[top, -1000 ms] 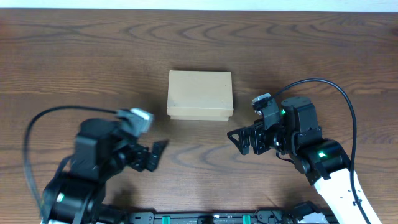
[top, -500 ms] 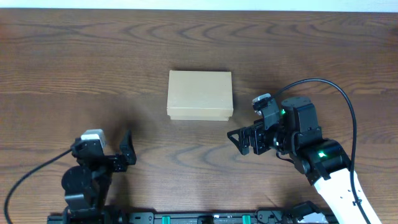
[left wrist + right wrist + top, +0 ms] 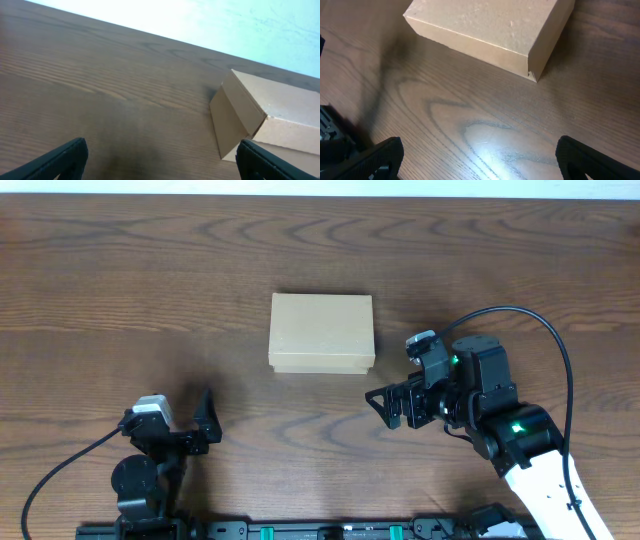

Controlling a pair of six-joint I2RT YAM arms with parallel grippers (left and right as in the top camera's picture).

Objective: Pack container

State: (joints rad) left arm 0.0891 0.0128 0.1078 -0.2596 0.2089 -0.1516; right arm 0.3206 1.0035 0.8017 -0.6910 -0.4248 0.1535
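The box (image 3: 321, 332) is sitting on the table (image 3: 120, 290) with its lid closed flat, near the middle and a little toward the far side from your arms. Your left claw (image 3: 207, 420) is hovering near the front-left part of the table, well apart from the box, and is pointing toward the far edge. In the left wrist view its fingers (image 3: 62, 156) are showing at both bottom corners, so it is standing spread wide and gripping nothing, with the box's corner lying ahead and to the right. Your right claw (image 3: 382, 408) is hanging over the wood near the box's front-right corner, pointing left and not touching it. Its fingers (image 3: 372, 159) are likewise spreading wide and holding nothing, with the box lying just beyond them.
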